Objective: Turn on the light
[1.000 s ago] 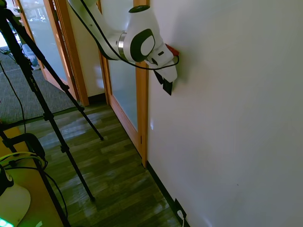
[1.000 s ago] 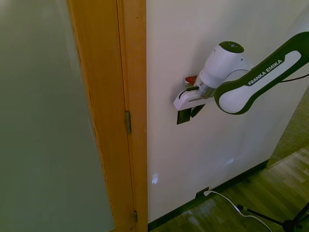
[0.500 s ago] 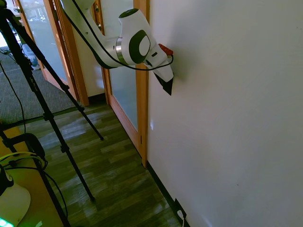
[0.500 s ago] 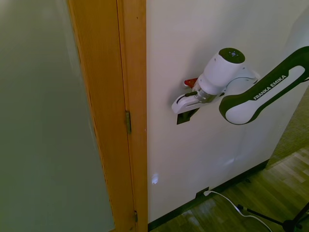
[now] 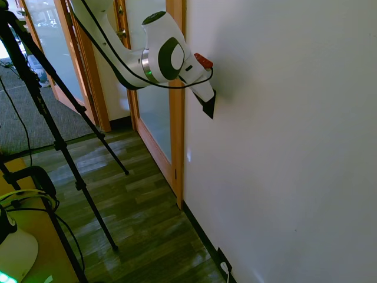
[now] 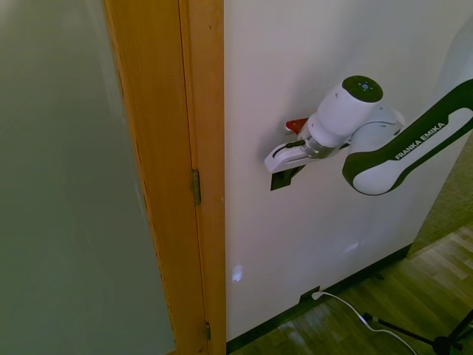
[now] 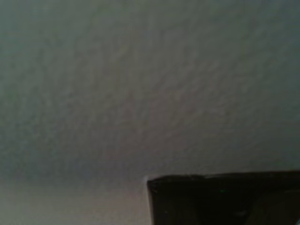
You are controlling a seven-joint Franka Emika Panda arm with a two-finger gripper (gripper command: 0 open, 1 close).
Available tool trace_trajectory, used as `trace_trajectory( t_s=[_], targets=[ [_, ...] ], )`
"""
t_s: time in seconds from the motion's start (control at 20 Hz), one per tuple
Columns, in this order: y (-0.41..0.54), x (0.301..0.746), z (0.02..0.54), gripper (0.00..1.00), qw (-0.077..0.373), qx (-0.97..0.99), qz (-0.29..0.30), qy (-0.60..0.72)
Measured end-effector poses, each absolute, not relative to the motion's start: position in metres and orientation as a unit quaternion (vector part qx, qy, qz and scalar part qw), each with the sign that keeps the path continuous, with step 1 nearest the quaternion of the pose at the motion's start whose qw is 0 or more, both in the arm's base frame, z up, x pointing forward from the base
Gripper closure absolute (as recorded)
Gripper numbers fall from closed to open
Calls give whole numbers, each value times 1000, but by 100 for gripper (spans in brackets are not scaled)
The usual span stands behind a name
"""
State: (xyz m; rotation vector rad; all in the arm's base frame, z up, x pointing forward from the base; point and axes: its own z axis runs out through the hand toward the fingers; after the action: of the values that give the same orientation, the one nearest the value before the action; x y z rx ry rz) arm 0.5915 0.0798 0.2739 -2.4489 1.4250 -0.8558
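Arm: we see the white arm [image 5: 159,59] reaching to the white wall [image 5: 283,130], its hand pressed up to the wall plate.
Gripper: the gripper [image 5: 207,101] sits at the switch [image 6: 284,177]; in the second exterior view the gripper [image 6: 290,168] covers the upper part of the plate.
Gripper state: we cannot tell how far the fingers are parted or whether they hold anything; the white hand body and the dark plate hide them in both exterior views.
Switch: a small black upright plate on the wall, just right of the wooden door frame [image 6: 203,177] in the second exterior view; only its lower part shows below the hand.
Switch, first exterior view: a dark wedge [image 5: 209,108] at the tip of the hand, against the wall.
Switch, wrist view: a black corner of the plate [image 7: 220,199] against the blurred wall surface; we cannot make out any rocker or detail.
Red part: a red piece [image 6: 296,125] on the hand, next to the wall.
Outlet: a black outlet with a white plug [image 6: 313,296] low on the wall at the baseboard, well below the switch.
Floor: wood floor [image 5: 135,206].
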Motion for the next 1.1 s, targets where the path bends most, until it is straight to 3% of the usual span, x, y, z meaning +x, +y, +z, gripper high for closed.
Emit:
trace_trajectory(
  t_s=[0.15, 0.2, 1.1],
  targets=[
    [81, 586, 279, 100, 98, -820, -303, 476],
    [81, 586, 279, 0, 98, -820, -303, 476],
    [69, 570, 277, 0, 149, -815, -323, 458]
  ],
)
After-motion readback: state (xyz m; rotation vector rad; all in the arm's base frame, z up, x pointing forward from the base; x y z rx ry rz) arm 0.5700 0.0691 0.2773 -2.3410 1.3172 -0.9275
